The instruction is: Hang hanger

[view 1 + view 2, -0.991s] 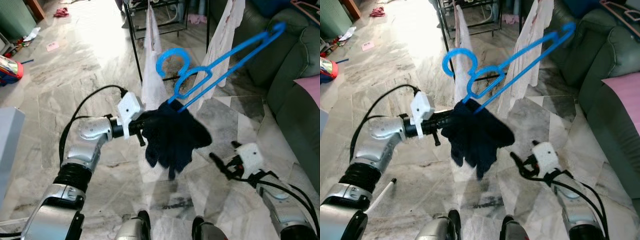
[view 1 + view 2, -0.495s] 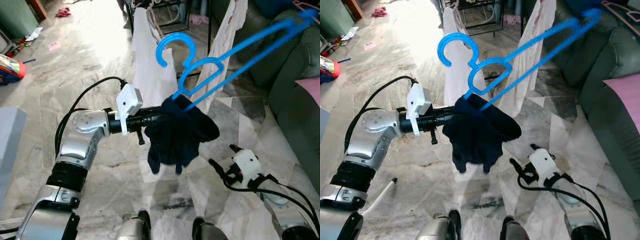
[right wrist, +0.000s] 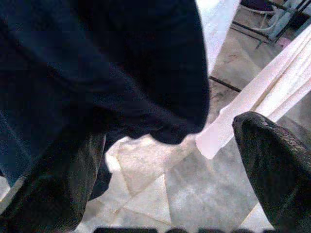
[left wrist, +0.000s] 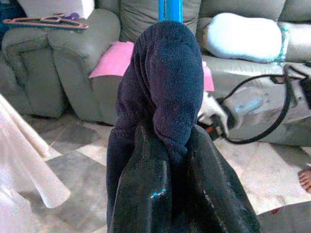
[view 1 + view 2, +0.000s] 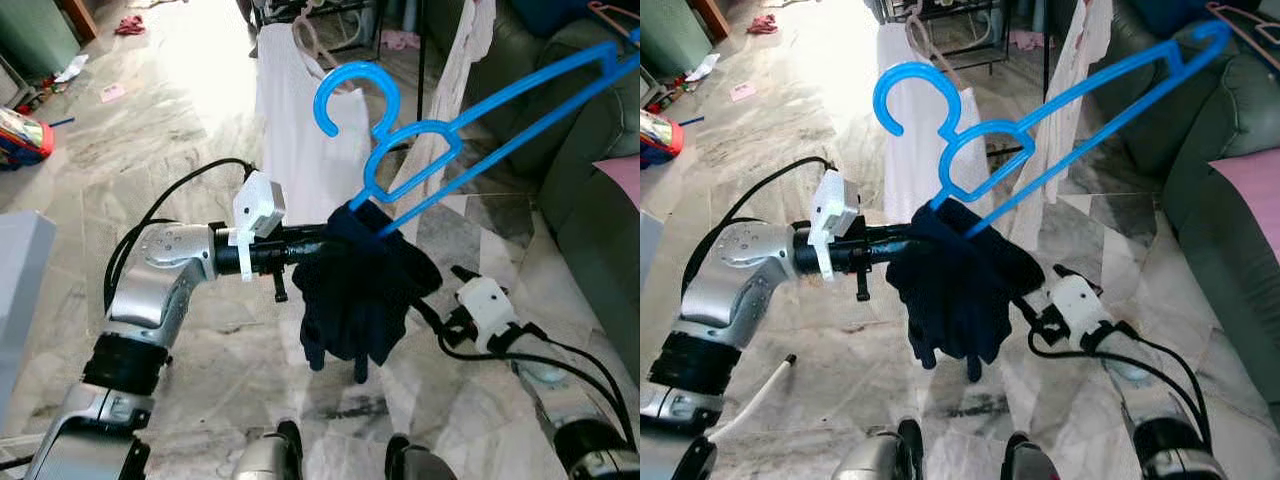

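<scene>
Left gripper (image 4: 165, 194) pinches dark garment (image 5: 362, 290) on blue hanger (image 5: 470, 120), raised since a second ago. Right gripper (image 3: 160, 160), fingers spread, now closes in beneath. Drying rack (image 5: 330, 15) ahead.

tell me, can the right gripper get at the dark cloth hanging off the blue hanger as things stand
Probably yes. The right gripper is open and right beside the dark cloth, which hangs free below the blue hanger; one finger stands clear. The left gripper pinches the cloth only at its top.
</scene>
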Available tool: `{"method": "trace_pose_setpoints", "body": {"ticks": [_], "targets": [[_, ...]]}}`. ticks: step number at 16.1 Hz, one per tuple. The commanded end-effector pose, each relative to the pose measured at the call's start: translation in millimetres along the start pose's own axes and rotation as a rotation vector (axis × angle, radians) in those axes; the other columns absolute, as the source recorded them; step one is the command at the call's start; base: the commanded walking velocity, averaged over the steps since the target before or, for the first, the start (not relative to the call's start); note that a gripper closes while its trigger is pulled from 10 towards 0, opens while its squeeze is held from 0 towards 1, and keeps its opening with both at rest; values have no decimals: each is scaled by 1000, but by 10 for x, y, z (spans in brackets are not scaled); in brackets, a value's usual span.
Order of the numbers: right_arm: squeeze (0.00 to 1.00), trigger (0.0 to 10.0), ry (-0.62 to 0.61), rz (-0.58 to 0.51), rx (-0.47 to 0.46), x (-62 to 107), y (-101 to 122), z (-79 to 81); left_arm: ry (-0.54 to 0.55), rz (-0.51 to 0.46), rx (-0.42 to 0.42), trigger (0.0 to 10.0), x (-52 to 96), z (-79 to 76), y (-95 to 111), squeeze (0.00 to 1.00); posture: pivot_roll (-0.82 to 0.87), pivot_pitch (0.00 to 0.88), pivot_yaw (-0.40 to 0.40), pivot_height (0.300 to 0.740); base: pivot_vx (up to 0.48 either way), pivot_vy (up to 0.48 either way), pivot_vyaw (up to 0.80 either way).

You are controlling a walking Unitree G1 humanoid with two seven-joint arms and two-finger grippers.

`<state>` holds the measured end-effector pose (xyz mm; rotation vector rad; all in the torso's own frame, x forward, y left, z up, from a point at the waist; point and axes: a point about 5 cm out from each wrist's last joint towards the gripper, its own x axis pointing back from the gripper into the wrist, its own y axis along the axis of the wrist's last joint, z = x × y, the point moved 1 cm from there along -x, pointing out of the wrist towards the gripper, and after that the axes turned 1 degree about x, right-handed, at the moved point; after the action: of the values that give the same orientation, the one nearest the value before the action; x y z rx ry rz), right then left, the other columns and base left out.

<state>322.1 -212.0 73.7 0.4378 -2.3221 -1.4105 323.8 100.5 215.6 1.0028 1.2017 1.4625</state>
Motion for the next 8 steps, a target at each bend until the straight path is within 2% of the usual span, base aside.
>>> {"method": "trace_pose_setpoints", "body": {"ticks": [1, 3, 4, 8], "targets": [[0, 10000, 43, -5, -44, -44, -10, 96, -40, -35, -25, 0, -5, -43, 128, 0, 86, 252, 118, 740, 0, 0, 0], [0, 10000, 81, -5, -78, -108, 6, 168, -47, -49, -27, 0, -24, -56, 179, 0, 90, 252, 115, 740, 0, 0, 0], [0, 39, 104, -8, -95, -148, 17, 227, -46, -60, -32, 0, -25, -56, 221, 0, 93, 251, 113, 740, 0, 0, 0], [0, 0, 123, -17, -76, -220, 71, 264, -49, -67, -29, 0, -24, -87, 246, 0, 98, 251, 110, 740, 0, 0, 0]]}}
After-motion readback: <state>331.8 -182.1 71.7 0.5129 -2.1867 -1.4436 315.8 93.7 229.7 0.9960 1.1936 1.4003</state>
